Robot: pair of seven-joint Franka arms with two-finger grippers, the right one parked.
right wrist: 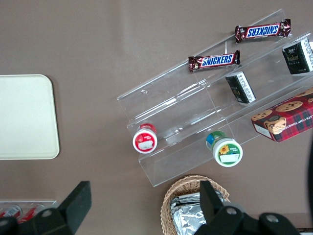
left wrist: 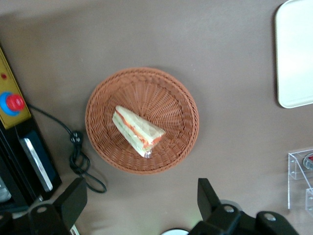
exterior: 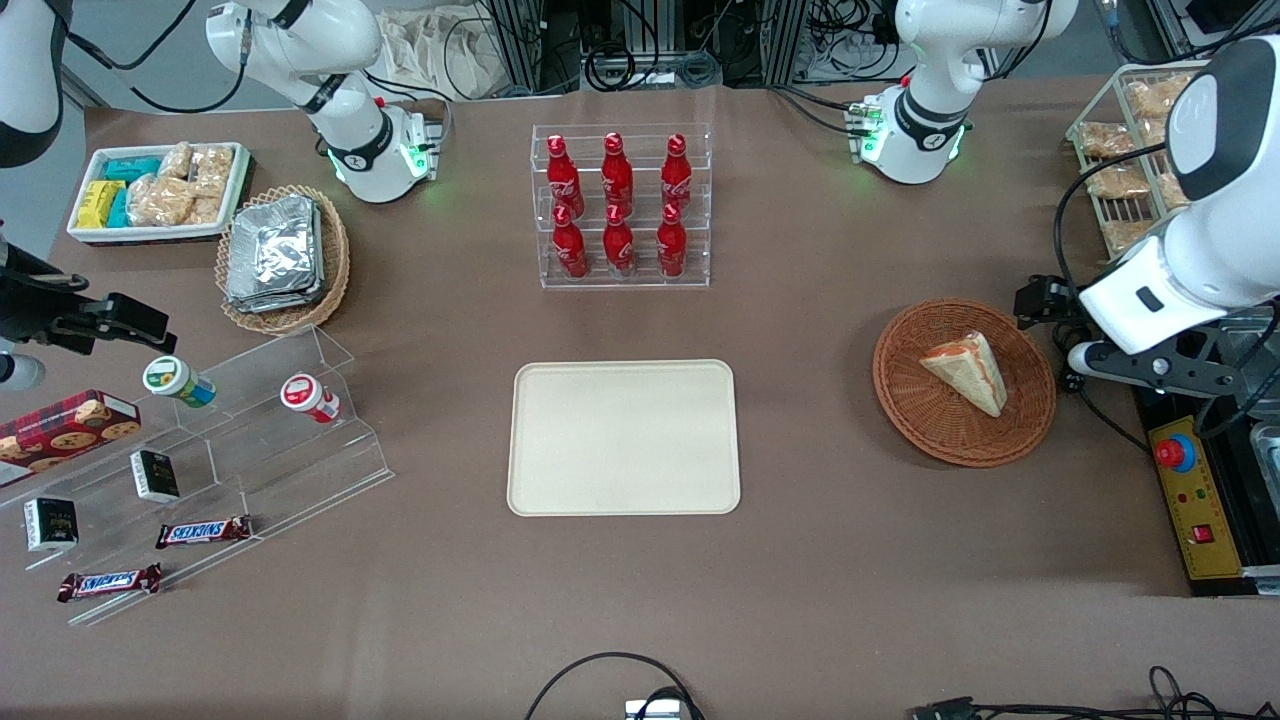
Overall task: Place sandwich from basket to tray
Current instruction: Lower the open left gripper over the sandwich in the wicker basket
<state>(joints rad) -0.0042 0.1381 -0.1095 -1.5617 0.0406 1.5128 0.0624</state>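
Reddish-brown wicker basket (exterior: pixel 964 383), set on the counter (exterior: pixel 800 560) at the tray's (exterior: pixel 623 437) three o'clock, well apart. Sandwich (exterior: pixel 966 371) is laid inside, cut edge upward. Gripper (left wrist: pixel 142 203) is held above the counter beside the basket, jaws spread wide, nothing held.

The gripper (left wrist: pixel 139 205) hangs with fingers spread wide above the table, just off the rim of the reddish-brown basket (exterior: pixel 905 400). Nothing covers the sandwich (exterior: pixel 966 371), which lies alone in the basket with bare weave all around it. Open brown tabletop runs between the basket and the cream tray (exterior: pixel 623 437), whose surface is bare. A black cable (left wrist: pixel 78 159) coils on the table close to the basket's rim, beside the yellow control box (exterior: pixel 1192 496). The acrylic rack of red bottles (exterior: pixel 620 205) stands farther from the front camera than the tray.
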